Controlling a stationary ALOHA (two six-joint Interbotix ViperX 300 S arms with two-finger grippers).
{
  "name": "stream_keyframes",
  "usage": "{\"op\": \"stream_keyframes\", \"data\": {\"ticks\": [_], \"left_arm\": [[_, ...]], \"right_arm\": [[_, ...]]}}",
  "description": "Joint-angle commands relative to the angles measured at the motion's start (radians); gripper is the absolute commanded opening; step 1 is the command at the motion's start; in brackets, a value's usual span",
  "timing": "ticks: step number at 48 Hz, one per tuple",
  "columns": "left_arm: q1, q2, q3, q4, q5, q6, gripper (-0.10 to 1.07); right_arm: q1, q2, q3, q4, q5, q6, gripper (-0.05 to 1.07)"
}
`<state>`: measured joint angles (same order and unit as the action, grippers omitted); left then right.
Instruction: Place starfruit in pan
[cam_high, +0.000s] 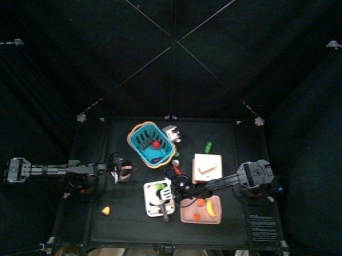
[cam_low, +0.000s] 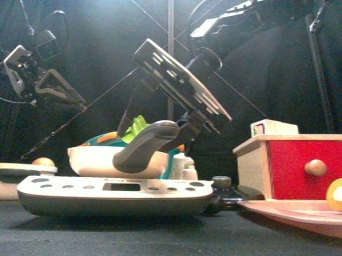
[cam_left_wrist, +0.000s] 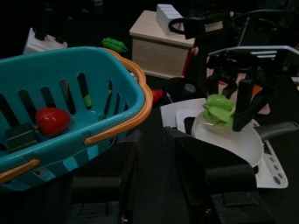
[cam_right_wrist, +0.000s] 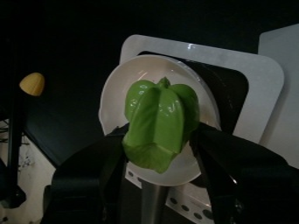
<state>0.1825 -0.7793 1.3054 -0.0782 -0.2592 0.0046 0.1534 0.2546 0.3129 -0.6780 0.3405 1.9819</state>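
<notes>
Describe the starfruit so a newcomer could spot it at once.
Find the white pan near the table's front edge, beside the teal basket. The starfruit hangs just above it, between the right gripper's jaws. It is the only ridged, light green piece; the basket holds a round red fruit, and a small yellow piece lies off to the side.

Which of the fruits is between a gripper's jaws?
The green starfruit, in the right gripper over the white pan; the red one lies in the teal basket, the yellow one on the table.
</notes>
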Motion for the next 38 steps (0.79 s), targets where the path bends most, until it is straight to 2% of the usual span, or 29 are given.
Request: {"op": "stream_keyframes", "data": {"ticks": [1,32,38], "left_arm": [[0.002,0.002,-0.015,0.000,-0.003,0.002,0.71],[0.002,0.002,-0.014,0.000,-0.003,0.002,0.71],[0.002,0.002,-0.014,0.000,-0.003,0.002,0.71]], "right_arm": [[-0.008,-0.017,-0.034,0.003,-0.002,0.000,0.76],[-0.005,-0.005,-0.055,0.003,0.000,-0.011,0.77],[-0.005,-0.005,-0.061,0.005,0.000,-0.014,0.81]]}}
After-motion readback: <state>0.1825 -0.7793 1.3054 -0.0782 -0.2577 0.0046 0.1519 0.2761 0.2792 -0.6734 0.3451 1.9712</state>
